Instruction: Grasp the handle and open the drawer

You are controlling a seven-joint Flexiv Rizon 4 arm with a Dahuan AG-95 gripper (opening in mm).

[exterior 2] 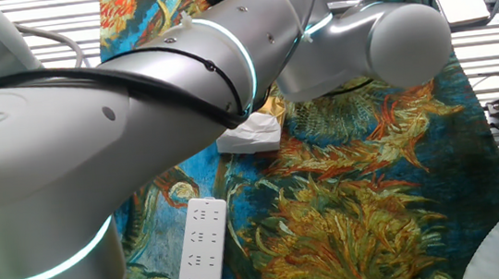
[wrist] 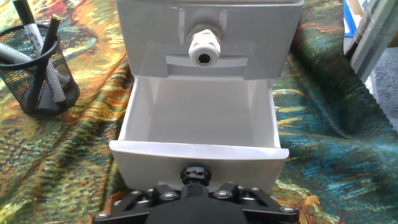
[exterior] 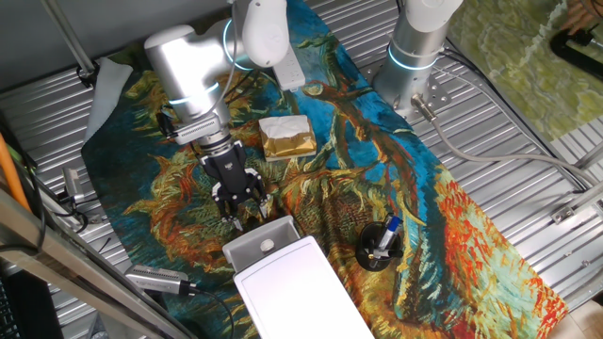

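Note:
The white box (exterior: 306,292) lies at the near end of the painted cloth. Its lower drawer (exterior: 252,237) is slid out towards my gripper (exterior: 241,218). In the hand view the drawer's white tray (wrist: 199,115) is open and holds nothing. Its front wall sits just ahead of my fingertips. The handle of this drawer shows just ahead of the gripper, and the fingers close in on that spot. A second white knob (wrist: 204,48) shows on the face above the tray. In the other fixed view my arm hides the gripper.
A black mesh pen holder (exterior: 380,247) stands right of the box, and shows at the left of the hand view (wrist: 38,68). A gold-foil block (exterior: 286,137) lies behind the gripper. A white power strip (exterior 2: 200,247) lies on the cloth. Another arm's base (exterior: 415,47) stands at the back.

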